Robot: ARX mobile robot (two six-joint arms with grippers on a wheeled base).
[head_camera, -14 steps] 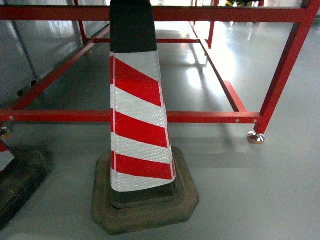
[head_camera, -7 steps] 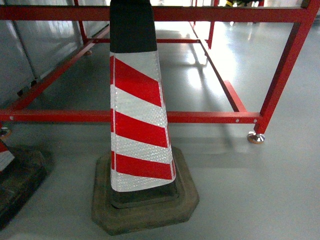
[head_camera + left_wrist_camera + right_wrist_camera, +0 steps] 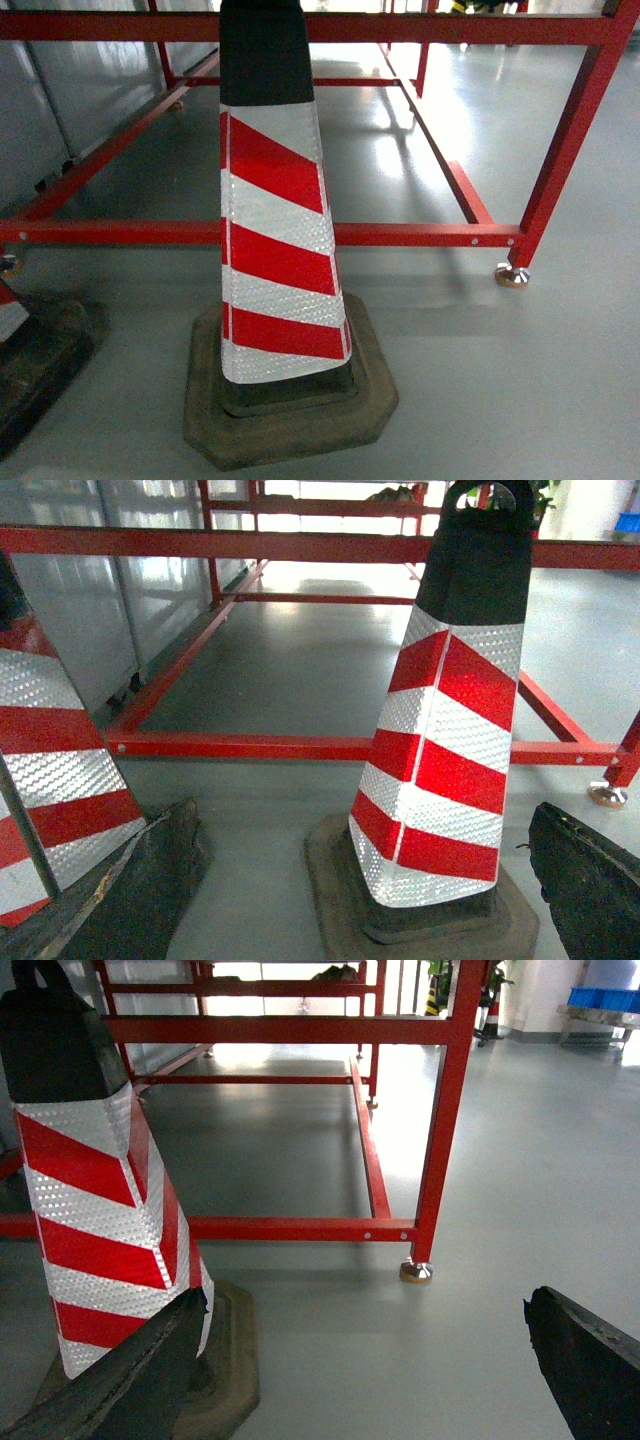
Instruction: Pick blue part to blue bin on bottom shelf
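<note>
The blue part and the bottom shelf are out of view. My left gripper (image 3: 362, 815) is open, and its dark fingers (image 3: 150, 880) stand wide apart well above the floor with nothing between them. A red-and-white striped traffic cone (image 3: 445, 740) stands right in front of it. My right gripper (image 3: 365, 1305) is open too, empty, over bare grey floor, with the same cone (image 3: 95, 1200) at its left finger. Neither gripper shows in the head view.
The cone (image 3: 275, 230) on its dark rubber base (image 3: 290, 410) fills the middle of the head view. A second cone (image 3: 50, 760) stands to the left. Behind them is a low red steel frame (image 3: 420, 235) with a metal foot (image 3: 512, 275). A small blue shape (image 3: 605, 998) lies far off.
</note>
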